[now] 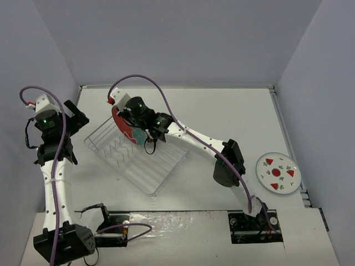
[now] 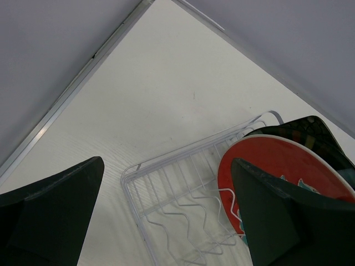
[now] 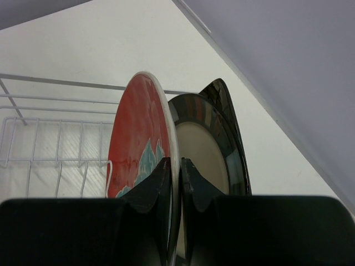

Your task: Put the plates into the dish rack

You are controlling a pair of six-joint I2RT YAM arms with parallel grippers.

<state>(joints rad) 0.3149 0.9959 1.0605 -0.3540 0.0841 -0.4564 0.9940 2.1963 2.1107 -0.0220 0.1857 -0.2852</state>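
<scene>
Right gripper [image 3: 176, 166] is clamped on the rim of the round red-and-teal floral plate [image 3: 138, 138], which stands on edge at the far-left end of the silver-white wire dish rack [image 1: 150, 173]. Beside it we note the round beige plate with black striped rim [image 3: 202, 149], then the square black plate [image 3: 227, 105] (both upright). Left gripper [image 2: 166, 166] gapes wide, holding nothing, left of the rack. The small white plate with red triangles [image 1: 277, 172] lies flat on the white table [image 1: 222, 116], well apart to the right.

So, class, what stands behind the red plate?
Behind the red plate: the beige plate, then the black plate, only its edge showing; the rest is covered.
</scene>
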